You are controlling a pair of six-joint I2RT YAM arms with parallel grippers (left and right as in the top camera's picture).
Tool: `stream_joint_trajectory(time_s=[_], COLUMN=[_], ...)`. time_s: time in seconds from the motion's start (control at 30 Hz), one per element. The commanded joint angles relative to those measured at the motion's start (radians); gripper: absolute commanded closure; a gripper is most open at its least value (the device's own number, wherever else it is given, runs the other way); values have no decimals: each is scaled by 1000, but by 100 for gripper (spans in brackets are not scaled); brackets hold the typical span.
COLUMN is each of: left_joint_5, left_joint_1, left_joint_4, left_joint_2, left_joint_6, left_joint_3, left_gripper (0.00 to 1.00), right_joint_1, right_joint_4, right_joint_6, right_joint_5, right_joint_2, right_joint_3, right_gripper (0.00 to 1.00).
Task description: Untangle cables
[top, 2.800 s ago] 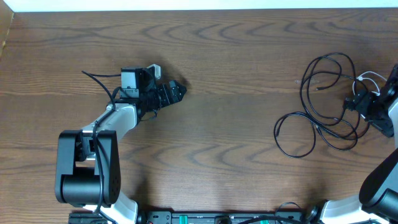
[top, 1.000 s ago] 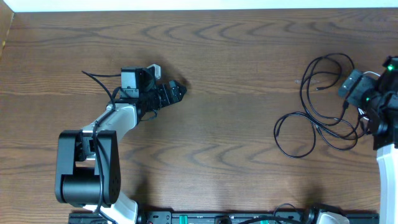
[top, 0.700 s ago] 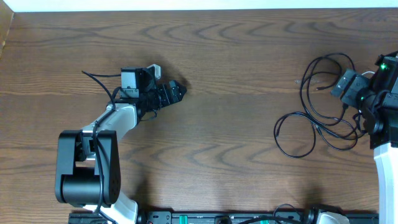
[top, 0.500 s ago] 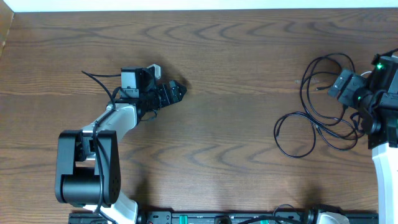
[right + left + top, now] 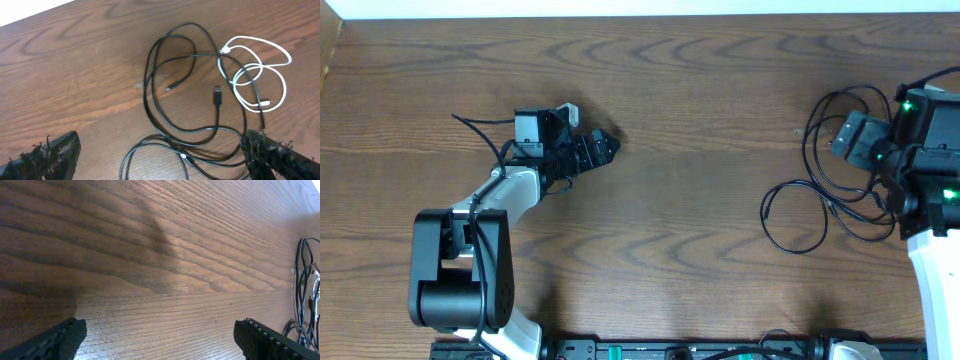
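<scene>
**A:** The cables (image 5: 146, 85) are found at the right end of the counter (image 5: 700, 120), heaped in one loose tangle that lies flat on the wood.

**B:** Several thin black cords are made out, laid in wide rings that cross one another. A small black plug (image 5: 218, 95) is seen inside the biggest ring, at the end of its own cord.

**A:** One white cable (image 5: 289, 59) is noted on the side of the heap toward the counter's right edge. It is coiled in two smaller loops and is crossed by black strands at its left.

**B:** From overhead, one black loop (image 5: 764, 212) is seen flung out from the heap toward the middle of the counter.

**A:** The right fingers (image 5: 280, 155) are spread wide, one at each lower corner of the wrist view. The tangle is framed between and beyond them, and nothing is pinched.

**B:** The right arm (image 5: 920, 130) is seen from above, covering the right part of the heap. Green lights (image 5: 905, 105) are lit on it.

**A:** The left fingers (image 5: 55, 340) are spread wide too, over bare wood and well apart from the cables. Only a few black strands are caught at the right edge of that wrist view.

**B:** The left arm (image 5: 510, 190) is found folded on the left half of the counter, its wrist turned toward the right.
</scene>
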Motion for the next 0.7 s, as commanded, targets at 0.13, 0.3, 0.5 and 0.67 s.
stream_joint_trajectory(time_s=[0.13,0.3,0.5,0.67], left_joint_5=[6,6,6,6], left_joint_1=[-2,-2,-2,-2], left_joint_4=[0,0,1,1], left_joint_2=[-6,-6,-6,-6], left_joint_6=[6,6,6,6], left_joint_3=[-4,-4,-4,-4], left_gripper=[0,0,0,0], right_joint_1=[55,69,76,80], right_joint_4=[-2,-2,-2,-2], right_joint_6=[10,10,10,10], right_joint_5=[5,5,5,5], right_joint_2=[5,5,5,-2], right_joint_3=[-2,-2,-2,-2], right_gripper=[1,1,1,1])
